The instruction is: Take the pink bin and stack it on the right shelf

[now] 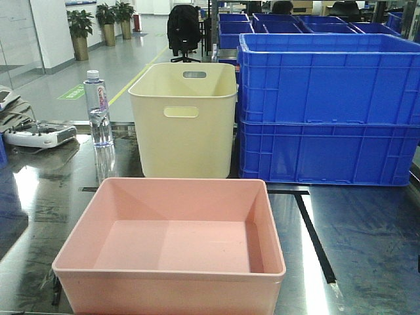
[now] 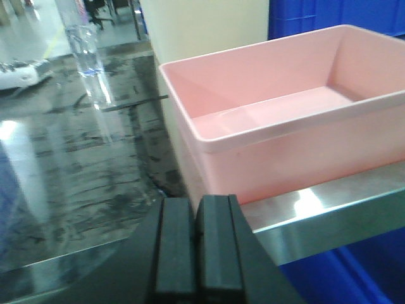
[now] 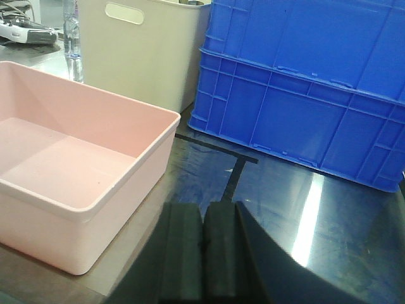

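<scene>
**A:** Where does the pink bin (image 1: 169, 252) sit for you right now?

**B:** Lower centre of the front view, empty, at the near edge of the shiny dark-grey shelf (image 1: 367, 243). Its long axis runs left to right across the frame. The cream bin (image 1: 184, 118) stands behind it, the blue crates (image 1: 328, 108) fill the upper right, and a water bottle (image 1: 98, 108) stands at upper left.

**A:** And your grippers?

**B:** Both are closed with the pads together and nothing in them. The left gripper (image 2: 197, 247) is at the bottom of its wrist view, with the bin to the upper right, beyond the metal edge. The right gripper (image 3: 204, 253) is at the bottom of its own view, with the bin filling the left half.

**A:** Which arm is nearer?

**B:** You likely can't call it; each wrist view shows one near corner of the bin at much the same closeness, so the bin seems to lie between them. The left looks well above the table edge, though the angle is poor.

**A:** So the move turns on?

**B:** You open both and take the short walls, one on each side. The black tape lines (image 1: 314, 230) mark the bare surface to the right.
</scene>
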Available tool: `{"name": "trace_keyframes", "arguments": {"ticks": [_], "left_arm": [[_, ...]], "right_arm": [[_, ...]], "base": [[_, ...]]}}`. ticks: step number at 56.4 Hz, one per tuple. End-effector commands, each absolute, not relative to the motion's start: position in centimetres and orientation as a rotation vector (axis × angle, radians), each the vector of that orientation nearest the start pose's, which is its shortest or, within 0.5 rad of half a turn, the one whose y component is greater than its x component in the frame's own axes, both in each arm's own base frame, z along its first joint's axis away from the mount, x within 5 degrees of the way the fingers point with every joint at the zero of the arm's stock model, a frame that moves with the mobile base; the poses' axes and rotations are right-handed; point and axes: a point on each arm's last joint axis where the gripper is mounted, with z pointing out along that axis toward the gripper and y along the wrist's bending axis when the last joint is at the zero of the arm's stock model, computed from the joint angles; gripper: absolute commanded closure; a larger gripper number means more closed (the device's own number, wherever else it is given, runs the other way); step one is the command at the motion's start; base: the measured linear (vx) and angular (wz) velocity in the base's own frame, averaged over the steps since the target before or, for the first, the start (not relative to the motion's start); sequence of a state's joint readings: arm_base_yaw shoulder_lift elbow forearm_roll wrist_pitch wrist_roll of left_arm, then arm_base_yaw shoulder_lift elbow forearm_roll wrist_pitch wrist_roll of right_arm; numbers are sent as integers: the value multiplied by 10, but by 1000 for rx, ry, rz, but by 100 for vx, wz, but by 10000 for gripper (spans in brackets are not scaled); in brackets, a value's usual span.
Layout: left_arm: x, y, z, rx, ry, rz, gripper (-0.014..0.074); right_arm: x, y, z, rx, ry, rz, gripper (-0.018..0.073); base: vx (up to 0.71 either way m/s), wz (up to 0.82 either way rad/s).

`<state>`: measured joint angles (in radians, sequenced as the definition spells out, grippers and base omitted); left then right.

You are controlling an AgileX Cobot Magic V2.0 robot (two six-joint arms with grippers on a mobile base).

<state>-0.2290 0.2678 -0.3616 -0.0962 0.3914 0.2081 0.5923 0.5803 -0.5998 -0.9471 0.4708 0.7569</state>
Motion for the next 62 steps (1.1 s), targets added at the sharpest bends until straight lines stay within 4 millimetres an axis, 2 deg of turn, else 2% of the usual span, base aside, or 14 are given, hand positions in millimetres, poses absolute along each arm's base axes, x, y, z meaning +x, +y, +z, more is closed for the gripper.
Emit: {"name": "trace_keyframes", "arguments": {"ticks": [1, 9, 13, 18, 62], "left_arm": [[61, -14, 281, 277, 1607, -72, 604], [52, -7, 226, 213, 1614, 12, 604], [52, -5, 206, 184, 1609, 35, 604], [56, -4, 191, 150, 1591, 36, 604], [56, -4, 194, 129, 1565, 20, 604]], "right_arm": [[113, 38, 357, -388, 1624, 7, 571], [113, 38, 357, -388, 1624, 7, 571], [113, 38, 357, -388, 1624, 7, 571], [113, 38, 357, -388, 1624, 6, 571], [114, 38, 356, -387, 1625, 5, 571]], "base": [[0, 0], [0, 0], [0, 0], [0, 0], [0, 0]]}}
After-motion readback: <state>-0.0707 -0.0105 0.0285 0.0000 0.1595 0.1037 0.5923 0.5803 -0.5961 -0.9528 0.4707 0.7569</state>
